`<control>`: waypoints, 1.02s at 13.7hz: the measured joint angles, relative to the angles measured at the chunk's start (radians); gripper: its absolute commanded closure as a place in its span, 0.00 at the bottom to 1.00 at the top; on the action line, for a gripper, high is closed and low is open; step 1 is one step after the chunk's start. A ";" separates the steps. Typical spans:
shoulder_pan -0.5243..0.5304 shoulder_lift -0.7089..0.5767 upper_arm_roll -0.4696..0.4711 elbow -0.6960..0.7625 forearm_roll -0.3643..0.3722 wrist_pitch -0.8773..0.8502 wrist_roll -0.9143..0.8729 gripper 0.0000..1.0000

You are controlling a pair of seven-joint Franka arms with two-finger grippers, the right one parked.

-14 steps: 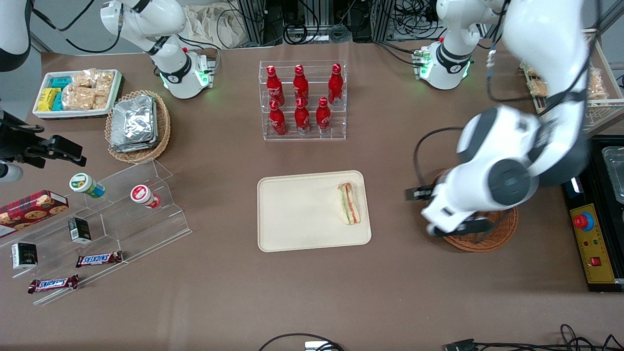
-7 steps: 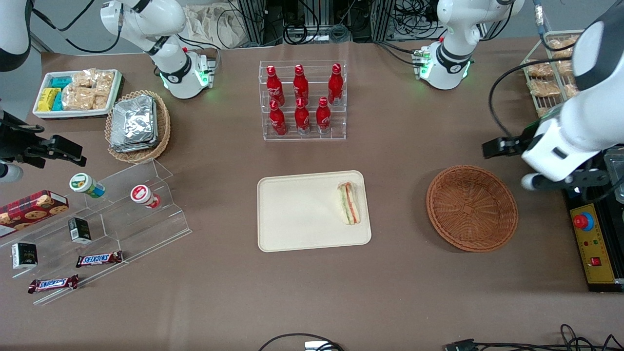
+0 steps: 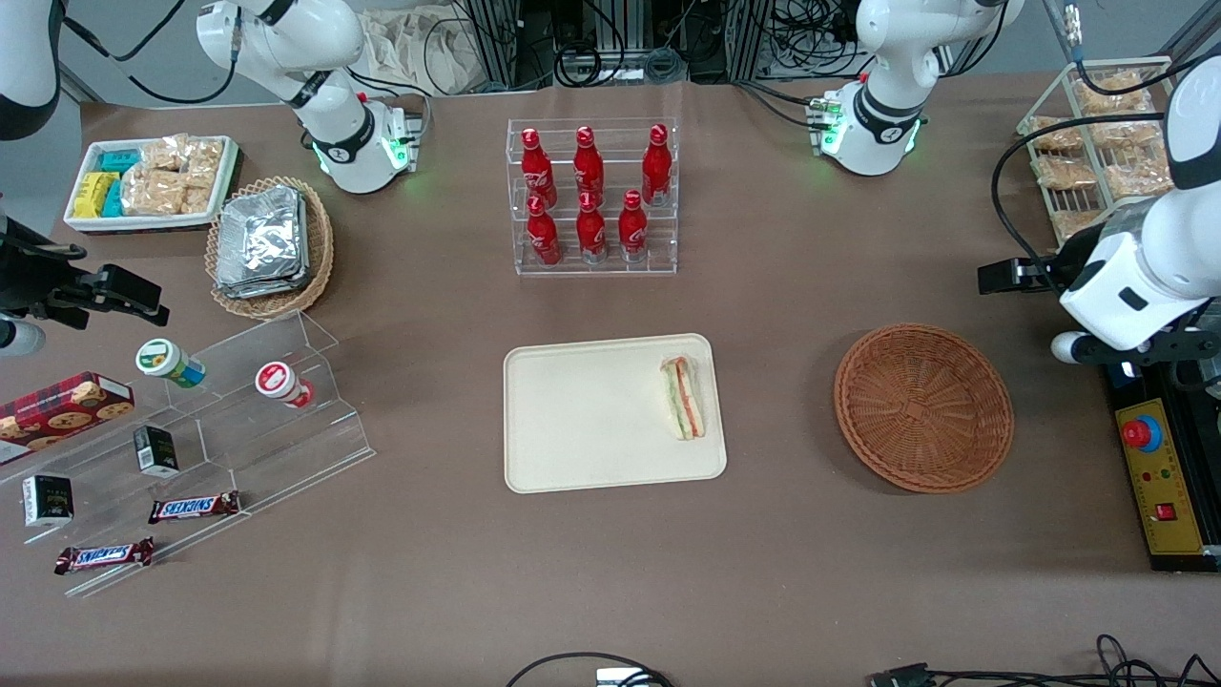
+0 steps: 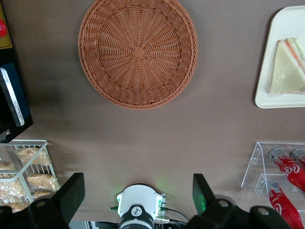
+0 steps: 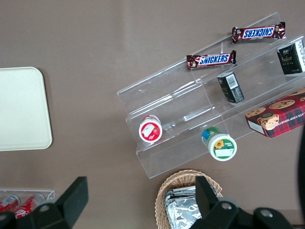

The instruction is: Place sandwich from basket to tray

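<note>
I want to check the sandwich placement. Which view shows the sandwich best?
The front view: the whole sandwich lies on the tray. The left wrist view cuts it off; the right wrist view misses it.

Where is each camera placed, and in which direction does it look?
Front view: high above the table, looking down at the tray, the basket and both arms; the gripper hangs near the working arm's end.
Left wrist view: on the working arm, looking down; the open gripper shows.
Right wrist view: on the parked arm, looking down at the snack shelf.
Shared: the tray, and in two views the sandwich.
</note>
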 measured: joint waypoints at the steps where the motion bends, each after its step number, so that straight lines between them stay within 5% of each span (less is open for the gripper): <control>1: -0.001 -0.012 0.014 -0.013 0.000 0.000 0.035 0.00; 6: -0.083 -0.149 0.194 -0.184 -0.006 0.104 0.137 0.00; 14: -0.161 -0.202 0.208 -0.239 -0.004 0.180 0.136 0.00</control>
